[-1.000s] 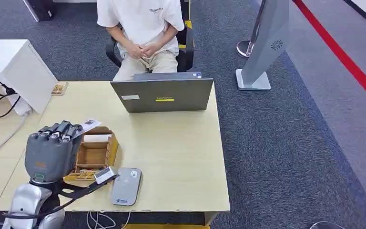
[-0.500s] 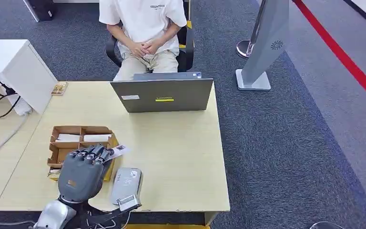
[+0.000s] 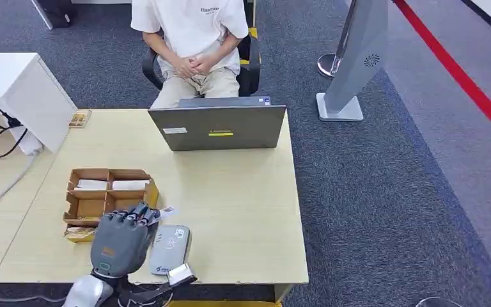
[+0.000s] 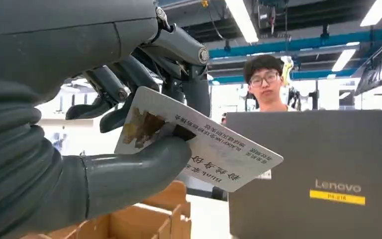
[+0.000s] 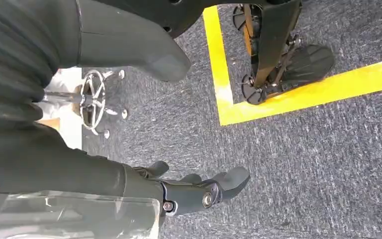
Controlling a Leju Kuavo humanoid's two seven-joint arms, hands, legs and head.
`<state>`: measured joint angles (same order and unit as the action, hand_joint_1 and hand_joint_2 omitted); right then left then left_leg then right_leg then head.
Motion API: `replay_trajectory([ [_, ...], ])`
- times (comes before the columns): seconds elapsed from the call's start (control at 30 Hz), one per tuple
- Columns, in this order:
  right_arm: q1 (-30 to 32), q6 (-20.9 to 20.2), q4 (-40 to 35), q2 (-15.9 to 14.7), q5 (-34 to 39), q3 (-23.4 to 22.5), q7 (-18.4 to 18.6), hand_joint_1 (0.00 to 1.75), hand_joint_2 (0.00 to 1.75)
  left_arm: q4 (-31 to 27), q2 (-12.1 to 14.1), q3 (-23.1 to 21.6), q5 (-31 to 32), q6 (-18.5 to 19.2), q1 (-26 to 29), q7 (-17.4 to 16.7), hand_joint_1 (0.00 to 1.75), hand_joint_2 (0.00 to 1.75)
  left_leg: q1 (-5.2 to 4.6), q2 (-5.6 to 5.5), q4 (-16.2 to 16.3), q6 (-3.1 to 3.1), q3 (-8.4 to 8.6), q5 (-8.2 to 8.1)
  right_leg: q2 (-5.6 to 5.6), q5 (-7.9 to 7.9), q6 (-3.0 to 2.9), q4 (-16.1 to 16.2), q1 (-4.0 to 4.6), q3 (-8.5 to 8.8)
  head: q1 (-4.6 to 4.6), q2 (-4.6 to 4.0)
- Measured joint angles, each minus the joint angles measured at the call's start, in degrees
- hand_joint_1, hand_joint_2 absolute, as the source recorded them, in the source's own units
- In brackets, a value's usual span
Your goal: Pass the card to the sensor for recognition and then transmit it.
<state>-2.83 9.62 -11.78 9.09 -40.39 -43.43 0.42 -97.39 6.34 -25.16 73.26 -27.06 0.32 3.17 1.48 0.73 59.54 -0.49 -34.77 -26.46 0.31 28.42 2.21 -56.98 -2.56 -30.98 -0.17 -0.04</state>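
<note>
Card [image 4: 199, 144], white with dark print, pinched between the thumb and the darker fingers of the left hand [image 3: 123, 238]; in the head view one corner of the card [image 3: 164, 212] pokes out past the fingertips, just above the grey sensor [image 3: 169, 249], which lies flat near the front edge of the pale wood table [image 3: 243, 204]. Beside the sensor, on its left, sits a cardboard compartment tray [image 3: 109, 195] with white slips in its far cells. Beyond the sensor, at the table's far edge, stands an open grey laptop [image 3: 217, 126], its lid back facing the robot; behind it a person [image 3: 188, 45] in a white shirt sits on a dark chair with hands clasped in the lap. Left of the table, a white cabinet [image 3: 19, 89] with black cables; right of it, grey carpet, a grey stand [image 3: 358, 57] and a red barrier belt [image 3: 460, 77]. Since half a second ago the left hand has drawn slightly nearer the sensor, the card with it; a second ago it was over the tray. Right hand [image 5: 199, 191] hangs over carpet with yellow floor tape, fingers apart and loosely extended, holding nothing.
</note>
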Motion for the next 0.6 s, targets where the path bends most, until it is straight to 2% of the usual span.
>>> replay_trajectory([
  [0.33,0.00,-0.02,-0.02,0.02,-1.01,-0.72,0.07,0.00,1.75,2.47,-0.72,0.00,0.72,2.49,0.58,-1.36,1.75,1.75,0.00,-0.01,0.00,0.00,0.00,0.00,-0.02,0.00,0.00,0.00,0.00,0.00,0.00,0.00],
  [0.6,0.00,-0.20,-0.04,0.02,-1.42,-0.87,0.20,0.00,1.75,4.72,-0.85,0.00,1.18,3.08,0.61,-2.03,1.75,1.75,0.00,-0.02,0.00,0.00,-0.01,0.00,-0.02,0.00,0.00,0.00,0.00,0.00,0.00,0.00],
])
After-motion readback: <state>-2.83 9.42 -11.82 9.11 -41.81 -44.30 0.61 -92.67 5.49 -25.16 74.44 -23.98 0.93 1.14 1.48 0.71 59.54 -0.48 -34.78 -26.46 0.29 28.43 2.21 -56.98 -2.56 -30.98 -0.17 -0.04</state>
